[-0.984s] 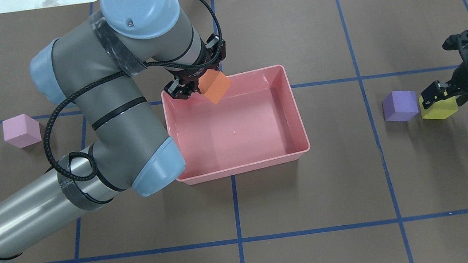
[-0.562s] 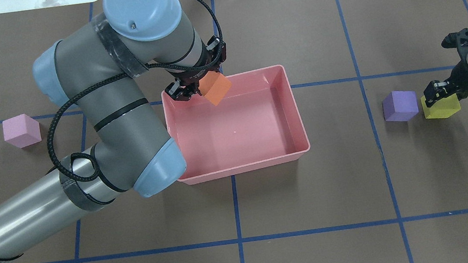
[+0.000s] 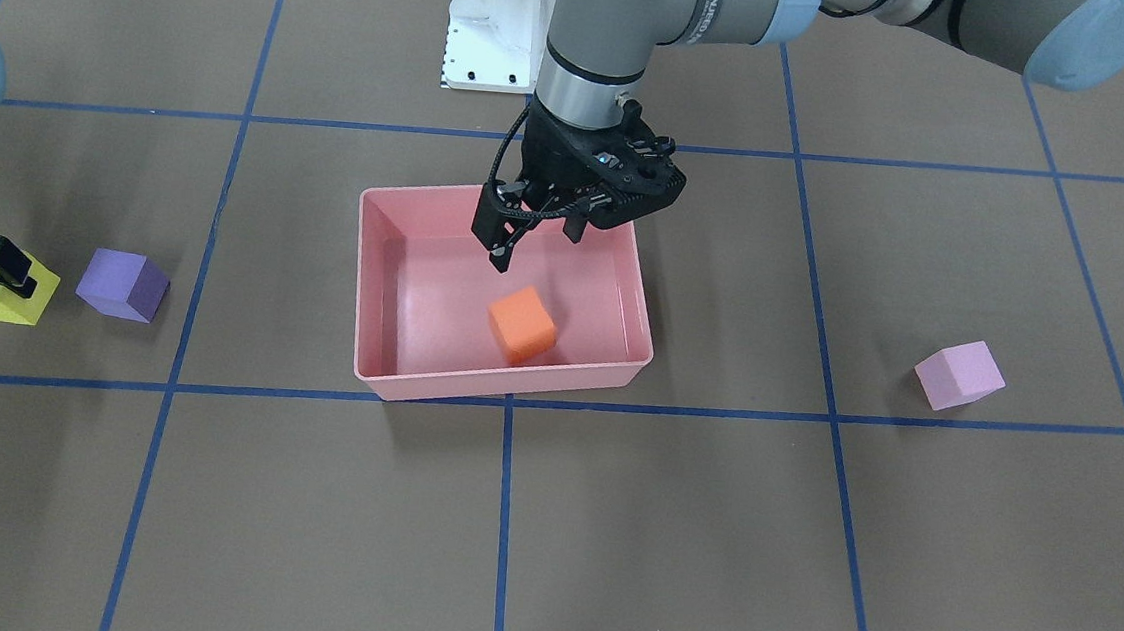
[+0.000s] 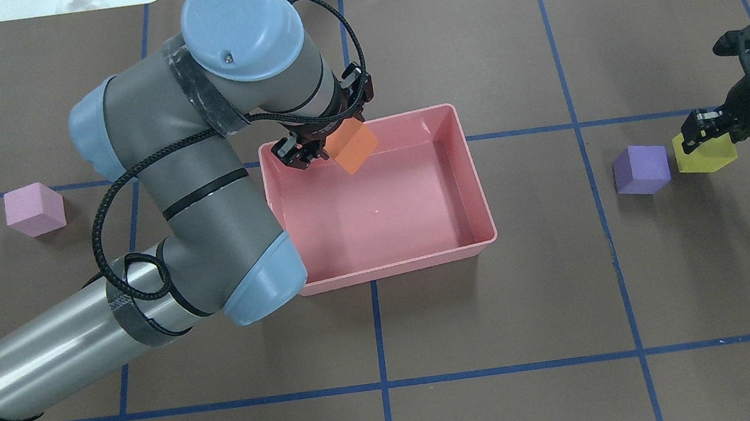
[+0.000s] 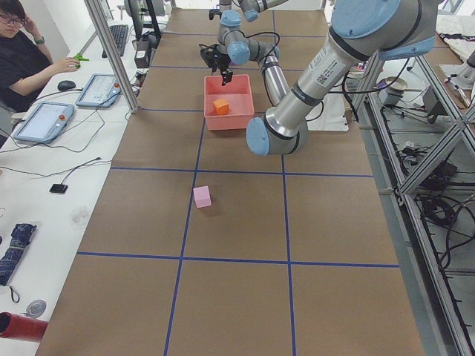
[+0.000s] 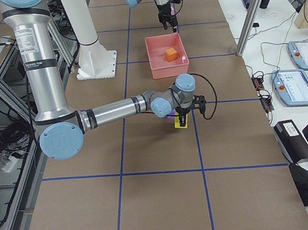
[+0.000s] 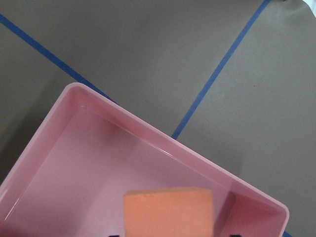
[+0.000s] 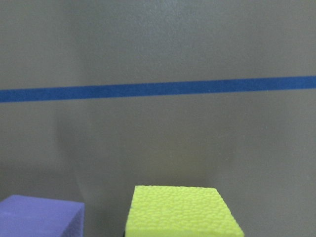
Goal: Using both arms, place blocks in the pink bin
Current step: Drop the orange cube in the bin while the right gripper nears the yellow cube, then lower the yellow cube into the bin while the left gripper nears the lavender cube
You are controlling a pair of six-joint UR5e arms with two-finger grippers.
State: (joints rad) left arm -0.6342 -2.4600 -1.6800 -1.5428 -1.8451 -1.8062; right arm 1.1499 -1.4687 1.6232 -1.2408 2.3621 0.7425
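The orange block (image 3: pixel 521 324) is falling into the pink bin (image 3: pixel 501 386), near the wall far from the robot; it also shows in the overhead view (image 4: pixel 353 147). My left gripper (image 3: pixel 537 245) hangs open and empty above it, over the bin (image 4: pixel 478 176). My right gripper (image 4: pixel 712 132) is shut on the yellow block (image 4: pixel 704 153), low over the table, right beside the purple block (image 4: pixel 641 169). The light pink block (image 4: pixel 34 209) sits alone on the table, to the left of the left arm. In the right wrist view the yellow block (image 8: pixel 180 212) fills the bottom edge.
The white pedestal base (image 3: pixel 489 29) stands on the robot's side of the bin. Blue tape lines cross the brown table. An operator (image 5: pixel 22 52) sits beside tablets at the far side of the table.
The left arm has shifted slightly right, and the orange block sits a little lower in the overhead view. The right gripper has carried the yellow block away from the robot, beside the purple block.
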